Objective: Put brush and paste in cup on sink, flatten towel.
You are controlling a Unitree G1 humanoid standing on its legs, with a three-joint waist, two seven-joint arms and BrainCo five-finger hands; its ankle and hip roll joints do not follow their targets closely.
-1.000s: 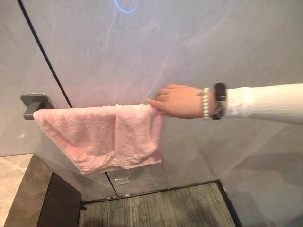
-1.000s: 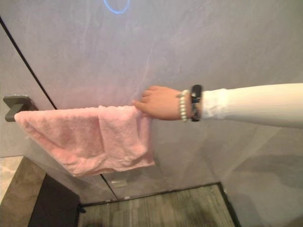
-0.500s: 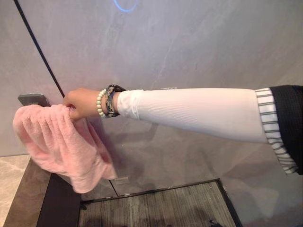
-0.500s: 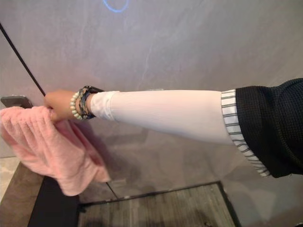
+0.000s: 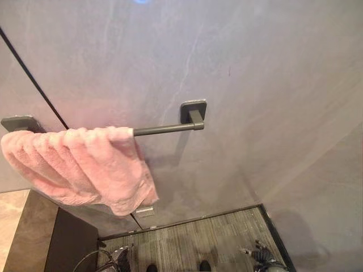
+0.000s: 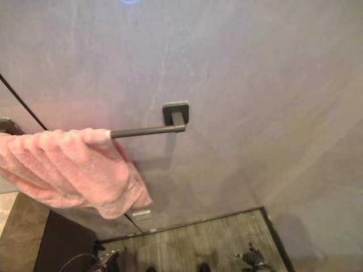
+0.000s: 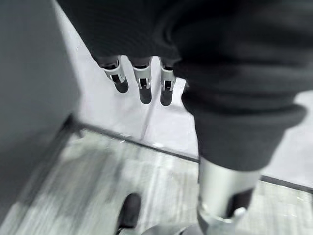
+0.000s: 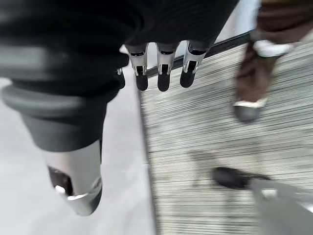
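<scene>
- The pink towel (image 5: 79, 167) hangs all bunched up at the left end of the dark bar (image 5: 167, 129) on the wall.
- My left hand (image 7: 142, 83) hangs over the floor, fingers straight, holding nothing.
- My right hand (image 8: 164, 73) does too.

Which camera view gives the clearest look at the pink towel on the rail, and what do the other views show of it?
The left eye view: the pink towel hangs bunched at the left end of the dark rail, nearly all in frame. The right eye view shows the same bunch, cut by the picture's left edge. The wrist views show the left hand and right hand hanging over the floor.
</scene>
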